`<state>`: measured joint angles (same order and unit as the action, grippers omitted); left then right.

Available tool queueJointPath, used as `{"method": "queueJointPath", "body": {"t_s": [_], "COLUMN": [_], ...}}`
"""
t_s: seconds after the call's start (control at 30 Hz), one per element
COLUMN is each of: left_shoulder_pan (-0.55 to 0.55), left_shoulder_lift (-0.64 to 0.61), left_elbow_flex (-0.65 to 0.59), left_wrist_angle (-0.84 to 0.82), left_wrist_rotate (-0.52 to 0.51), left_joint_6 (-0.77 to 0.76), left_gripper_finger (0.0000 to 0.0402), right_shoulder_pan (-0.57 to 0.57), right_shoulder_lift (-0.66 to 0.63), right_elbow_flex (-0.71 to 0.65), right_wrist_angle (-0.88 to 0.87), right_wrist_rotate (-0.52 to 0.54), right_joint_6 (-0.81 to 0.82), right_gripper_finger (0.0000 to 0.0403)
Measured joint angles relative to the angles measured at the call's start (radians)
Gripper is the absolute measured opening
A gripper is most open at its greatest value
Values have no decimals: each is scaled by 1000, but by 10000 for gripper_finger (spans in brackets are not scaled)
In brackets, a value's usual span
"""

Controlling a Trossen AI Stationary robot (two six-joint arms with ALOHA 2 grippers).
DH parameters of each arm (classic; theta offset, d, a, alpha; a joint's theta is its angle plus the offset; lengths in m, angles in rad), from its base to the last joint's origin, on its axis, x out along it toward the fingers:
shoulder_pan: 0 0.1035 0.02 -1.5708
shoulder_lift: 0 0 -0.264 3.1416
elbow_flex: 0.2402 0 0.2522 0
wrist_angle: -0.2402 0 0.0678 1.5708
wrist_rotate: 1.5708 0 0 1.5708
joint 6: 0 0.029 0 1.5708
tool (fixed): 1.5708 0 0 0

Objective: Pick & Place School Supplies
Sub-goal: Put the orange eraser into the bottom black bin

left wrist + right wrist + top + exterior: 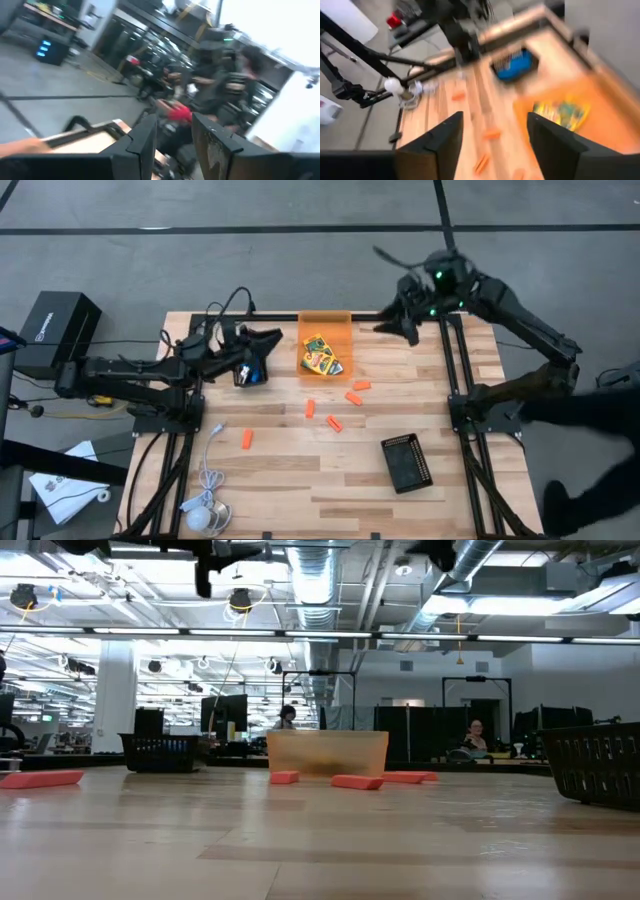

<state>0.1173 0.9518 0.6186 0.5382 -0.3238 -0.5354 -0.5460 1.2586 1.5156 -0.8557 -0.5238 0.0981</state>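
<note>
An orange see-through bin (326, 328) stands at the table's far middle with yellow-and-green crayon boxes (320, 356) lying in it. Several short orange pieces (333, 422) lie on the wood in front of it, and one more (246, 439) lies toward the left. A small black tray (240, 373) left of the bin holds something blue (514, 69). My left gripper (268, 340) hovers open above that tray, pointing toward the bin, with nothing between its fingers (145, 140). My right gripper (400, 323) is raised over the far right of the table, open and empty (495, 125).
A second black tray (405, 463) sits on the near right of the table. A white cable with a light bulb (205, 510) lies at the near left corner. Black frame rails (455, 380) run along both sides. Bare wood lies in the middle near part.
</note>
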Motion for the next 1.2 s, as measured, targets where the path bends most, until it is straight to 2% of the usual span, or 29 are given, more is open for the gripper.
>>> {"method": "queueJointPath", "body": {"t_s": [0.07,0.2,0.37,0.5,0.6,0.83,0.97,1.2], "left_shoulder_pan": [-27,-79,-127,-146,-147,-146,-146,-145], "left_shoulder_lift": [19,54,101,142,173,258,300,308], "left_elbow_flex": [0,0,0,0,0,-1,-1,-1], "left_wrist_angle": [21,24,25,27,28,43,80,119], "left_wrist_rotate": [17,18,18,18,20,72,79,29], "left_joint_6": [1,1,0,-2,-27,-102,-136,-151], "left_gripper_finger": [117,117,117,117,117,117,117,117], "right_shoulder_pan": [31,129,266,361,419,455,387,219], "right_shoulder_lift": [-40,-144,-258,-287,-284,-195,-118,-36], "right_elbow_flex": [-119,-382,-681,-838,-895,-911,-943,-1053], "right_wrist_angle": [55,310,540,710,792,780,726,984], "right_wrist_rotate": [3,51,266,369,439,443,438,289], "right_joint_6": [65,264,520,676,719,719,717,688], "right_gripper_finger": [186,144,101,50,9,2,1,0]}}
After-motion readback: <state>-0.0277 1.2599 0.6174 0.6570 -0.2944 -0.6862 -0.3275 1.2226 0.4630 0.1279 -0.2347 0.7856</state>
